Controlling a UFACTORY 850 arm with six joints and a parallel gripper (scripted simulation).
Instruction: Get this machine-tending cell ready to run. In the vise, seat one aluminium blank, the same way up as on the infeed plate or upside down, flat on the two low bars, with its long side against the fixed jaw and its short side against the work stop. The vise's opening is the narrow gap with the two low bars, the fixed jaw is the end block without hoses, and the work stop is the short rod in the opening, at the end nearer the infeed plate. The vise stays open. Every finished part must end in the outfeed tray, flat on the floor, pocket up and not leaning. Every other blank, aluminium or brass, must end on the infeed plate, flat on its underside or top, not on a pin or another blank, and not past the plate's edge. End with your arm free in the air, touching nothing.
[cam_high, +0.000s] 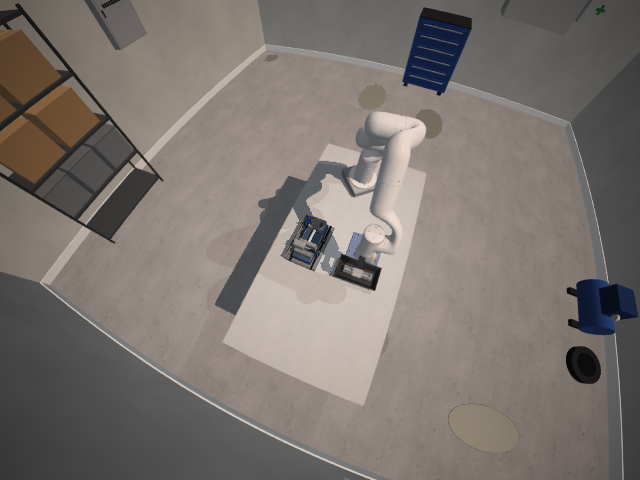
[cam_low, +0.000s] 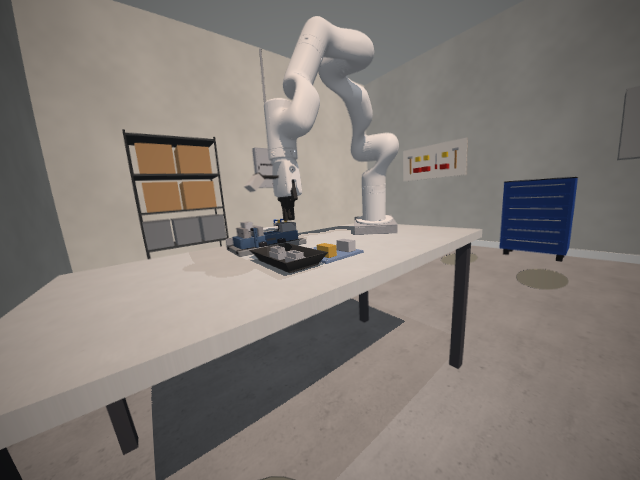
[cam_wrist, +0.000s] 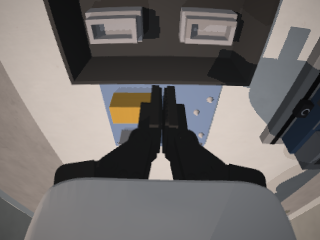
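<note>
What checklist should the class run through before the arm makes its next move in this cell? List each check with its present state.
1. Pincer shut, holding nothing: ok.
2. Pincer hangs in the air above the infeed plate, touching nothing: ok.
3. Two finished parts flat, pocket up, in the outfeed tray: ok.
4. Brass blank flat on the infeed plate: ok.
5. Aluminium blank seated in the vise: cannot tell.

Hand (cam_wrist: 163, 103): black. Beyond its fingertips, outfeed tray (cam_wrist: 60, 27): black, carrying two light grey finished parts (cam_wrist: 115, 26). Beneath the hand, infeed plate (cam_wrist: 212, 110): pale blue, bearing a yellow-orange brass blank (cam_wrist: 127, 107). Tabletop (cam_wrist: 27, 74): off-white. Vise (cam_wrist: 303, 120), to the hand's right: blue and grey.
</note>
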